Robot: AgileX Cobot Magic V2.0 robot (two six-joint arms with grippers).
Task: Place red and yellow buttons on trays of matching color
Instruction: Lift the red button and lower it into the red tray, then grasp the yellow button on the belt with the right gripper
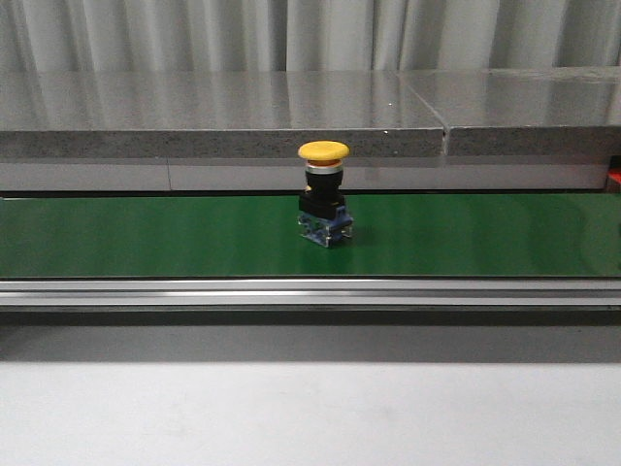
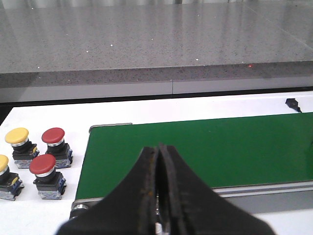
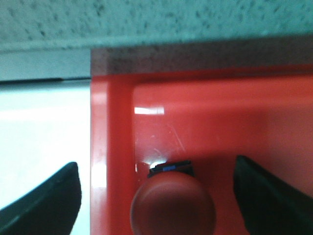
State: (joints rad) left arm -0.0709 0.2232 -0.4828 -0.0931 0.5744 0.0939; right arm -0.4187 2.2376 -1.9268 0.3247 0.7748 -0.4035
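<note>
A yellow button [image 1: 323, 194] stands upright on the green belt [image 1: 146, 233] in the front view. No arm shows there. In the left wrist view my left gripper [image 2: 159, 152] is shut and empty above the belt's [image 2: 220, 147] end. Beside that end stand two red buttons [image 2: 54, 142] [image 2: 43, 169] and two yellow buttons [image 2: 18, 141] [image 2: 4, 171] on the white surface. In the right wrist view my right gripper [image 3: 156, 196] is open over the red tray [image 3: 220, 122]. A red button [image 3: 172, 208] stands in the tray between the spread fingers [image 3: 46, 200], touching neither.
A grey stone ledge [image 1: 243, 116] runs behind the belt. A metal rail [image 1: 310, 291] borders the belt's near side, with white table [image 1: 310, 408] in front. A small dark mark [image 2: 292, 104] lies on the white surface past the belt.
</note>
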